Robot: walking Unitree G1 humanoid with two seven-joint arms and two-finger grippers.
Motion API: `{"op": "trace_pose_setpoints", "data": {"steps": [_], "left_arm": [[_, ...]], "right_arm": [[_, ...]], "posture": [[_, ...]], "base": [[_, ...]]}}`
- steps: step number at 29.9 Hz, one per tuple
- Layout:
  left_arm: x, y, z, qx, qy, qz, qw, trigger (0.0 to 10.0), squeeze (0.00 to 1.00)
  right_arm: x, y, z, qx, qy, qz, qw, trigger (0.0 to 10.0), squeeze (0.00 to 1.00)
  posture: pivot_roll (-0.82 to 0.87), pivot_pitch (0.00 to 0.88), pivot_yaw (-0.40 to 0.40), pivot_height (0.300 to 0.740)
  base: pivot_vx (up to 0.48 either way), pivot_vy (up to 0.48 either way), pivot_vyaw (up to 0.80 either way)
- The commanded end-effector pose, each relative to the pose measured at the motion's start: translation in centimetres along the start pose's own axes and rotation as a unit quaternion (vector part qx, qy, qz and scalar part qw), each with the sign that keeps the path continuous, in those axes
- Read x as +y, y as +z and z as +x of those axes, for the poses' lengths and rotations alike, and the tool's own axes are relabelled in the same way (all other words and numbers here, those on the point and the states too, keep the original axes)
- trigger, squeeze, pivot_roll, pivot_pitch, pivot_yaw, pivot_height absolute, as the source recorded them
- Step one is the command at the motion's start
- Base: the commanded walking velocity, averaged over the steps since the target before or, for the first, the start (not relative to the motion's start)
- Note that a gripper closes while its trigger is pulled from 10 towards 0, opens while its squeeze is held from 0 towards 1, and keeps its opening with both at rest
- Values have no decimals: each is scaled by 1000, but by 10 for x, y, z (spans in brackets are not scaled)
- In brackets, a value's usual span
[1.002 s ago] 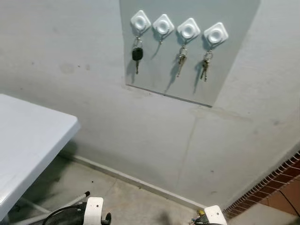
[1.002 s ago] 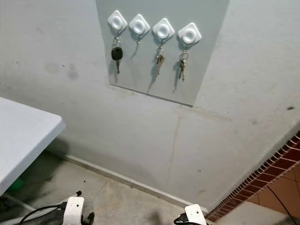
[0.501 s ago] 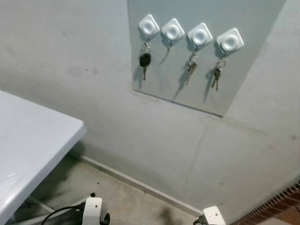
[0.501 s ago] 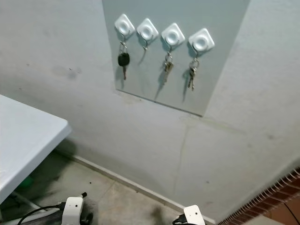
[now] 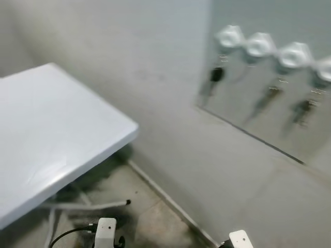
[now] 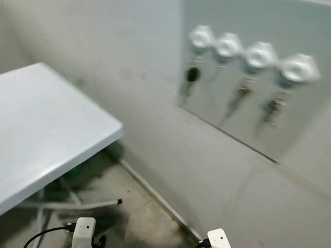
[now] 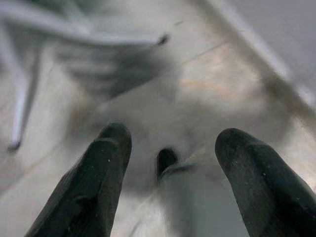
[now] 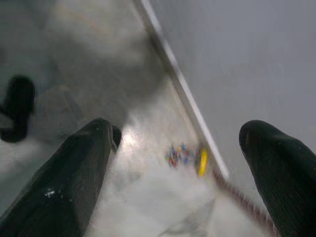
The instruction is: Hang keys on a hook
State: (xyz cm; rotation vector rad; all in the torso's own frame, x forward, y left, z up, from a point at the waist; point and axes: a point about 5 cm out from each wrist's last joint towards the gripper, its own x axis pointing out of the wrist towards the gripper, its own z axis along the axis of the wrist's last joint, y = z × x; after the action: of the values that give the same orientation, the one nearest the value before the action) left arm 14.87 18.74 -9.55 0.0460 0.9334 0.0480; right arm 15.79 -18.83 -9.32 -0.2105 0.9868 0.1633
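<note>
The wall (image 5: 155, 77) is blurred in both eye views. A white desk (image 5: 46, 134) stands against it, with floor (image 5: 150, 222) below. A grey panel (image 6: 289, 119) on the wall, beyond the desk's far corner, carries four white hooks (image 6: 258, 54) in a row. Keys (image 6: 192, 75) with a black head hang from the hook nearest the desk; the third and fourth hooks also hold keys, while the second looks bare, though blur makes this unsure.

The left hand (image 7: 170, 143) and right hand (image 8: 175, 133) hang low over the floor, fingers spread apart, holding nothing.
</note>
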Motion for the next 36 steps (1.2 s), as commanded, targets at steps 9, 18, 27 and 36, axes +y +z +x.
{"op": "trace_pose_setpoints", "data": {"steps": [9,18,27,36], "left_arm": [[-4,9,3,-9,3,-7,1000,10000,0],[-4,8,3,-7,6,-10,1000,10000,0],[-4,8,3,-5,7,-7,1000,10000,0],[-5,6,2,-3,7,-13,1000,10000,0]], "right_arm": [[-6,-12,-3,15,-9,11,1000,10000,0],[-6,-13,-4,17,-10,14,1000,10000,0],[-7,-13,-4,17,-11,15,1000,10000,0],[-7,-14,-4,17,-10,23,1000,10000,0]], "posture": [[-91,0,-24,728],[-89,0,-24,728],[-90,0,-25,728],[-88,0,-27,728]], "base": [[0,0,800],[0,0,800],[0,0,800],[0,0,800]]}}
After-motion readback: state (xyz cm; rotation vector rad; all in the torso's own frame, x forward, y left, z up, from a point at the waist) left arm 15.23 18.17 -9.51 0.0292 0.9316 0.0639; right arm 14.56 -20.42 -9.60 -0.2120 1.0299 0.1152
